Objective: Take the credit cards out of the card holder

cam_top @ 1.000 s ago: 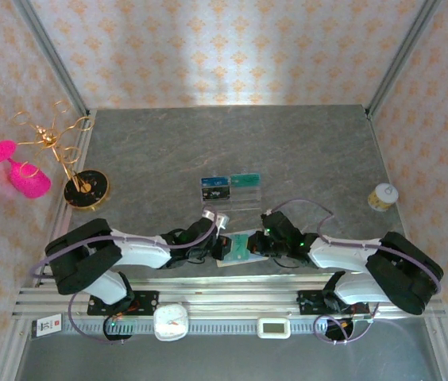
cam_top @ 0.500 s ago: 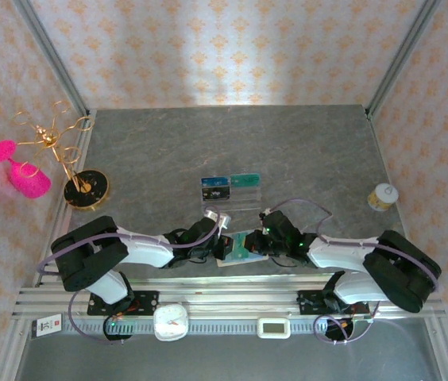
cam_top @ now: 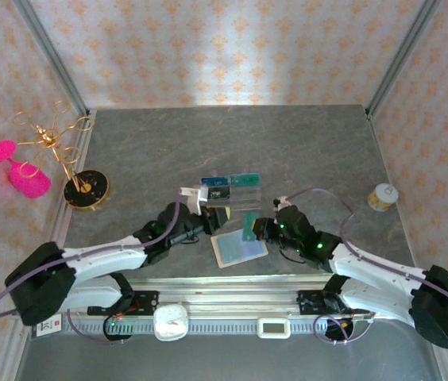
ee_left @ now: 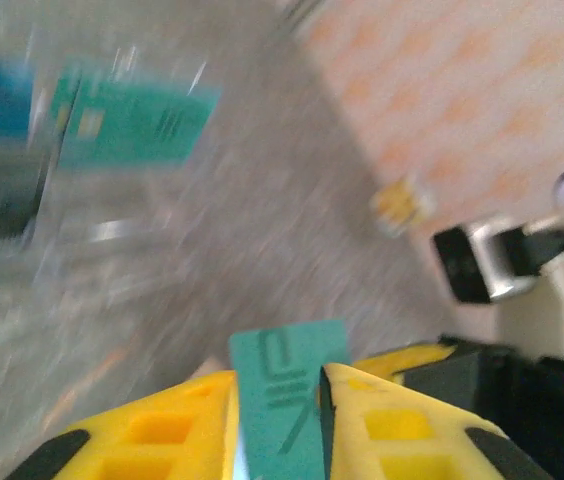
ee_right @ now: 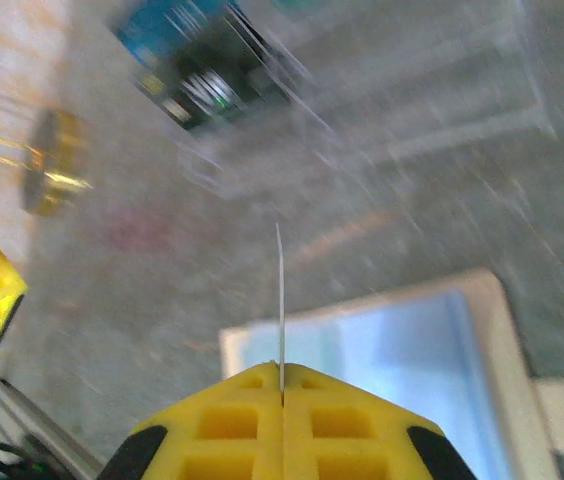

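We think the job is partly done. Three cards, a blue card, a black card and a green card (cam_top: pixel 245 180), lie in the clear tray (cam_top: pixel 244 200). A fourth one, the teal card (cam_top: pixel 249 228), is out of the card holder (cam_top: pixel 240 248). It stands up on its edge in the right gripper (cam_top: pixel 256 231), and those jaws are closed tight on it.

The card holder lies open and flat on the table (cam_top: pixel 303 143), just in front of that gripper. Its inside is pale blue, and we cannot tell if another card hides in there. So we guess what is left is to put this card down and check the slots.

The left gripper (cam_top: pixel 214 214) sits between the tray and the card holder. Its jaws are a little apart, and we see nothing held in them.

Room is tight here. The two grippers are near each other, and the tray is just behind them. The card holder is close to the near edge of the table. There is open room on the far half of the table. The little jar (cam_top: pixel 383 196) on the right and the gold stand (cam_top: pixel 86 189) on the left are well apart from it all.
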Robot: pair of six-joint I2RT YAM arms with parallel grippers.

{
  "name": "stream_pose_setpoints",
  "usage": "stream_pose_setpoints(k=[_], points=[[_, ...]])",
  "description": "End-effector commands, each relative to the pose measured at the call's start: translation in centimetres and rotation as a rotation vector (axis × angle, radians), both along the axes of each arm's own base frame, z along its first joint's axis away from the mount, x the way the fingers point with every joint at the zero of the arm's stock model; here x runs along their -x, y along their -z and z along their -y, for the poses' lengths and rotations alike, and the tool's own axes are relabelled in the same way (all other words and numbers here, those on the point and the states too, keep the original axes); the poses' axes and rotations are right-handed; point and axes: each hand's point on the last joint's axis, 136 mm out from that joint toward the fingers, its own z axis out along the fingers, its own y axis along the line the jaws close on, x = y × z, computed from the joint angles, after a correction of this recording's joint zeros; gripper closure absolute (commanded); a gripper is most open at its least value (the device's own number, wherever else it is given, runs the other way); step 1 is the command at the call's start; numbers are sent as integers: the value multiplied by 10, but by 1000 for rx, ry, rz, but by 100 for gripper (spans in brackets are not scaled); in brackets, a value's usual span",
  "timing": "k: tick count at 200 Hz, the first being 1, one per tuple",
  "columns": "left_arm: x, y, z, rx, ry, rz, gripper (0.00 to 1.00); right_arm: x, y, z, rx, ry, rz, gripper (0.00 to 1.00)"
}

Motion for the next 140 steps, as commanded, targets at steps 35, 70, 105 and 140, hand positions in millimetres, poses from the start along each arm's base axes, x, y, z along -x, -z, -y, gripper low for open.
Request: stream_pose_setpoints(k=[35, 70, 105, 140], points=[[1, -108, -23, 351, -57, 265, 60, -47, -159, -12, -394, 158, 374, 100], [7, -132, -30, 448, -54, 333, 58, -50, -198, -22, -548, 171, 439, 100], [8, -138, -33, 505, -60, 353, 57, -44, -223, -37, -597, 152, 495, 100], [8, -139, -33, 523, -57, 349, 59, -41, -233, -40, -611, 155, 525, 100]])
